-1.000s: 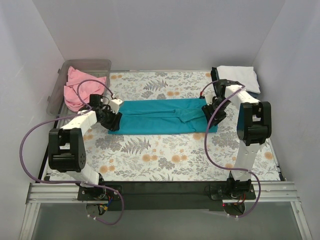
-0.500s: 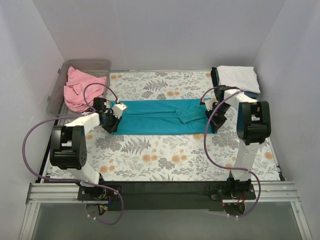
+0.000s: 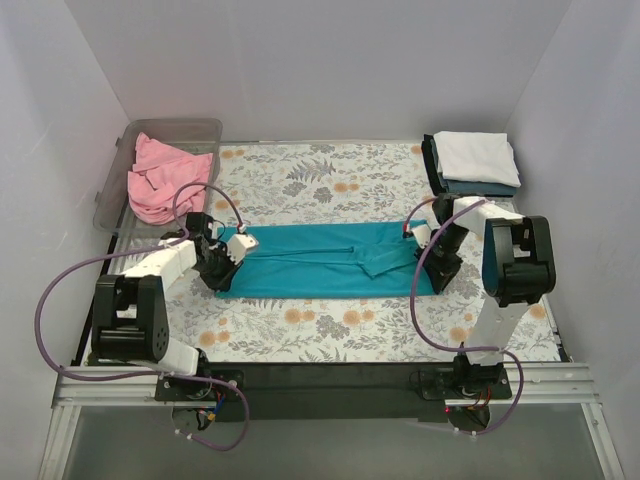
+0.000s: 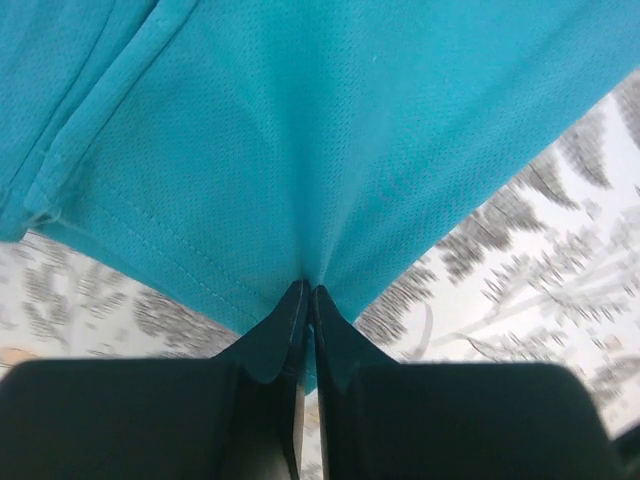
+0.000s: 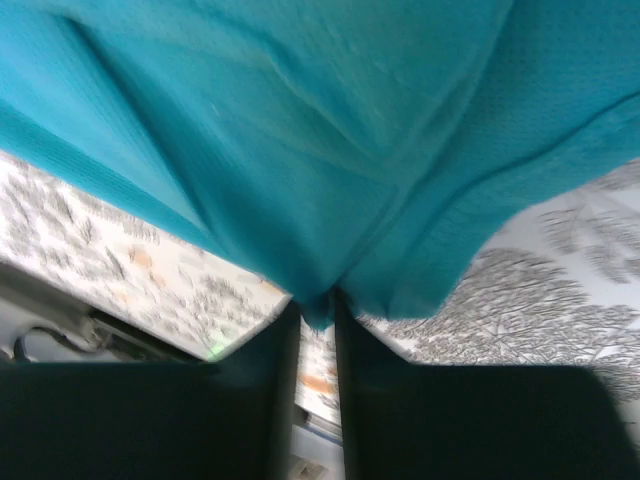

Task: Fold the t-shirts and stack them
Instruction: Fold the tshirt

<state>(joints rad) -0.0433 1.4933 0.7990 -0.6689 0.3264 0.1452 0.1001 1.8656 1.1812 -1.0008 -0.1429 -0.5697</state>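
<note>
The teal t-shirt (image 3: 320, 258) lies folded into a long band across the middle of the floral cloth. My left gripper (image 3: 224, 268) is shut on its left end; in the left wrist view the black fingertips (image 4: 290, 310) pinch the teal hem (image 4: 330, 150). My right gripper (image 3: 432, 258) is shut on its right end; in the right wrist view teal cloth (image 5: 330, 150) hangs bunched between the fingers (image 5: 280, 340). A pink t-shirt (image 3: 160, 178) lies crumpled in the bin. A folded white t-shirt (image 3: 476, 155) sits on a dark grey-blue one (image 3: 490, 187) at the back right.
A clear plastic bin (image 3: 118, 190) stands at the back left edge. The floral table cloth (image 3: 330, 325) covers the table. White walls close in the left, right and back. The black rail (image 3: 330, 378) with both arm bases runs along the near edge.
Both grippers have moved toward the near edge, dragging the teal shirt with them across the cloth. The shirt now lies closer to the front than one second ago.
</note>
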